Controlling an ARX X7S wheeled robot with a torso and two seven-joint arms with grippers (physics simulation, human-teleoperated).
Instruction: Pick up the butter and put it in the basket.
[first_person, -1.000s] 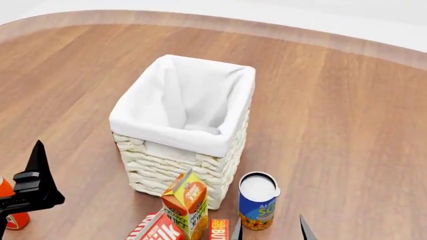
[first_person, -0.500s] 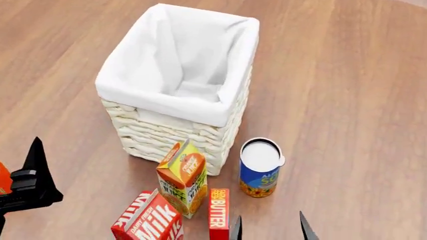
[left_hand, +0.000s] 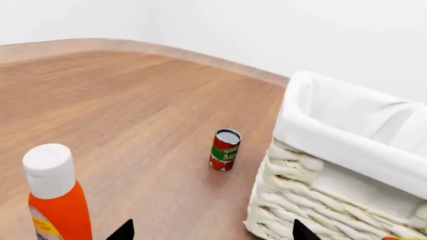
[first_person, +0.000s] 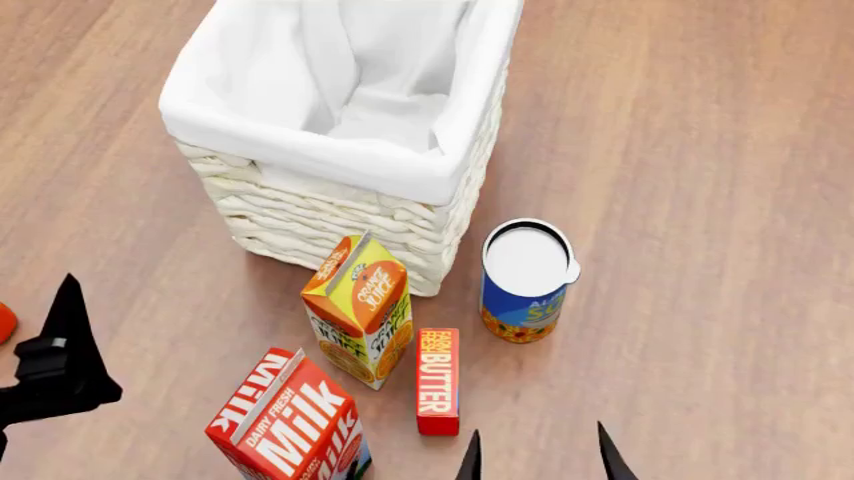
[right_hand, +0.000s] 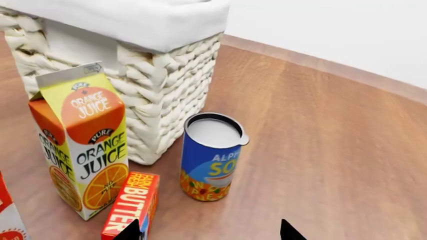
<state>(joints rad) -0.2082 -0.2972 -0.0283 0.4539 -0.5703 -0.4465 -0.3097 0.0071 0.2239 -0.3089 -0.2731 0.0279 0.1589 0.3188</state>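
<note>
Head view's edge cuts the basket (first_person: 334, 150); its far rim perhaps hidden.

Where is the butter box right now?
In the head view the butter lies on the wooden floor, just right of the orange juice carton and ahead of the right gripper.

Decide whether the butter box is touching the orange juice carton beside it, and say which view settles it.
Cannot tell. The butter and juice carton sit very close in head and right wrist views, and neither shows a clear gap or contact.
</note>
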